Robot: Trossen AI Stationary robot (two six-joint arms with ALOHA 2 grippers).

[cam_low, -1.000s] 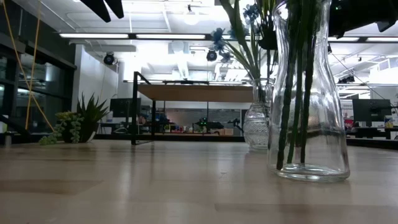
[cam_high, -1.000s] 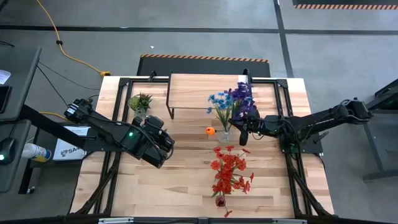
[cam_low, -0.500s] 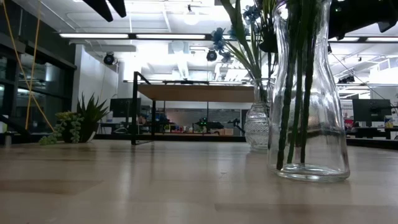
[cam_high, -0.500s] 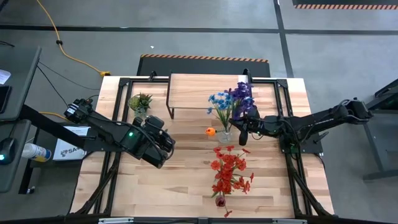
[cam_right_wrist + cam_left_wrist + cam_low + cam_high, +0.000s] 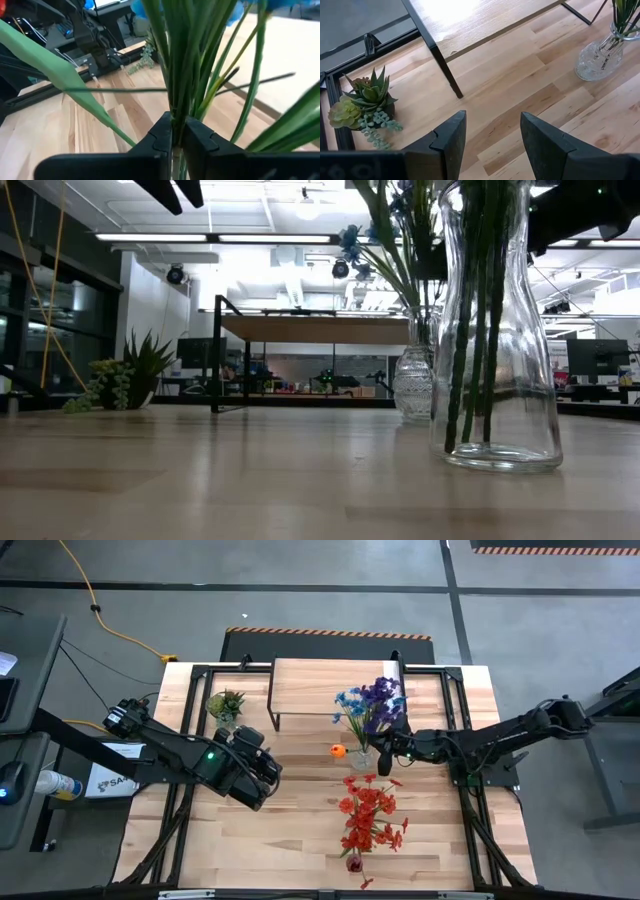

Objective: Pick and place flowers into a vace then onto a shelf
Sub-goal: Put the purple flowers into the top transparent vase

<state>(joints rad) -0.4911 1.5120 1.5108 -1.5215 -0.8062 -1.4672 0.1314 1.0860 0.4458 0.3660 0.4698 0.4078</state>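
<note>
Right hand [image 5: 177, 131] pinching flower stems [image 5: 182, 75] (bright workshop behind), wood tabletop [image 5: 290, 830]

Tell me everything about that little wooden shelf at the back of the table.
The shelf is a low, light-wood board on thin black metal legs, standing level on the table at its far edge. Its top looks bare. A small green plant sits off its left end, and a glass vase of blue and purple flowers stands just in front of its right end. Neither gripper touches it.

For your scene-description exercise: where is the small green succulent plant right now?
In the high view, the succulent plant sits at the table's far left, just left of the shelf and beyond the idle left gripper.
</note>
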